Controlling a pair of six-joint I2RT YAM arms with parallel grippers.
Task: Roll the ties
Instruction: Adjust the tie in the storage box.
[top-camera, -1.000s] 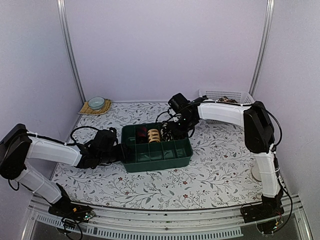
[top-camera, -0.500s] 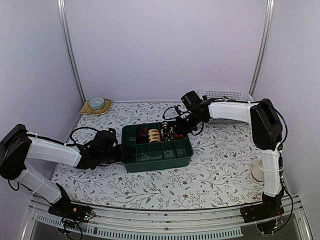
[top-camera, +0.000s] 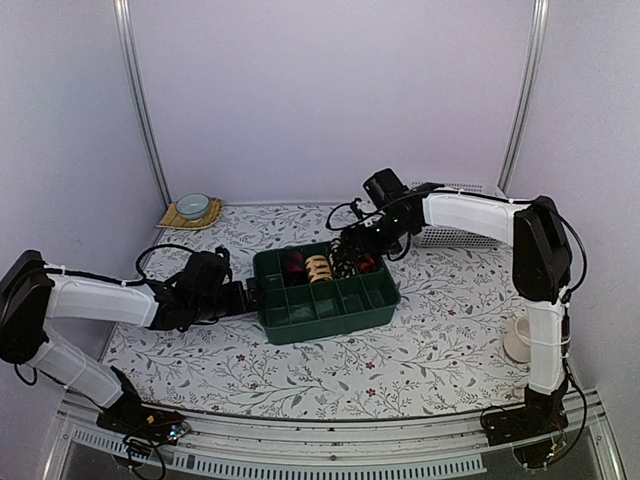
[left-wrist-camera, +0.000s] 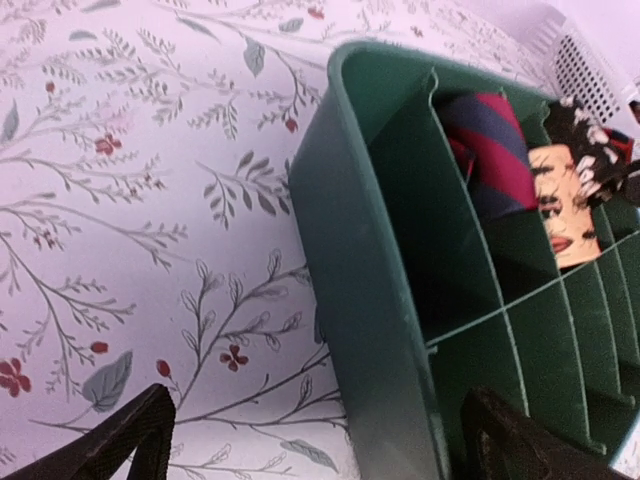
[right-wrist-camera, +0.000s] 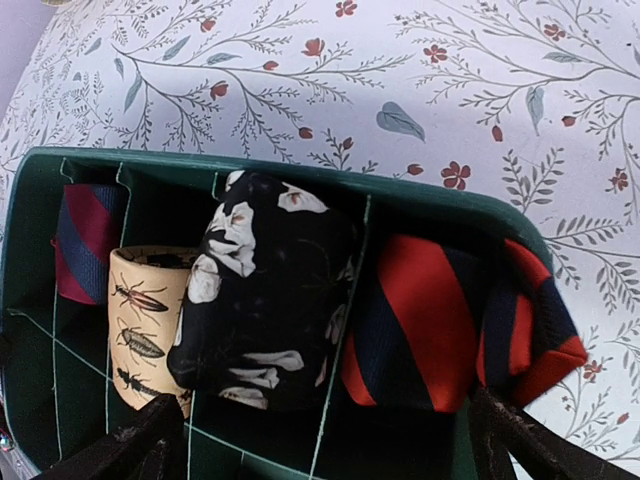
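Four rolled ties stand in the back row of a green divided box (top-camera: 330, 310): a maroon-and-navy tie (right-wrist-camera: 85, 240), a tan insect-print tie (right-wrist-camera: 140, 330), a black-and-white tie (right-wrist-camera: 270, 290) and a red tie with dark stripes (right-wrist-camera: 450, 320). My right gripper (right-wrist-camera: 325, 440) hovers open just above the black-and-white and red coils, holding nothing. My left gripper (left-wrist-camera: 325, 440) is open at the box's left end, one finger on each side of the green wall (left-wrist-camera: 370, 250), gaps showing. In the top view the left gripper (top-camera: 252, 295) and right gripper (top-camera: 358, 250) flank the box.
A white mesh basket (top-camera: 445, 237) stands at the back right behind my right arm. A small bowl on a woven mat (top-camera: 192, 206) sits in the back left corner. A white cup (top-camera: 520, 340) rests near the right edge. Black cables trail by both wrists.
The right gripper has opened, leaving the red striped tie in its compartment. The left gripper has opened off the box wall. The box has shifted slightly right.
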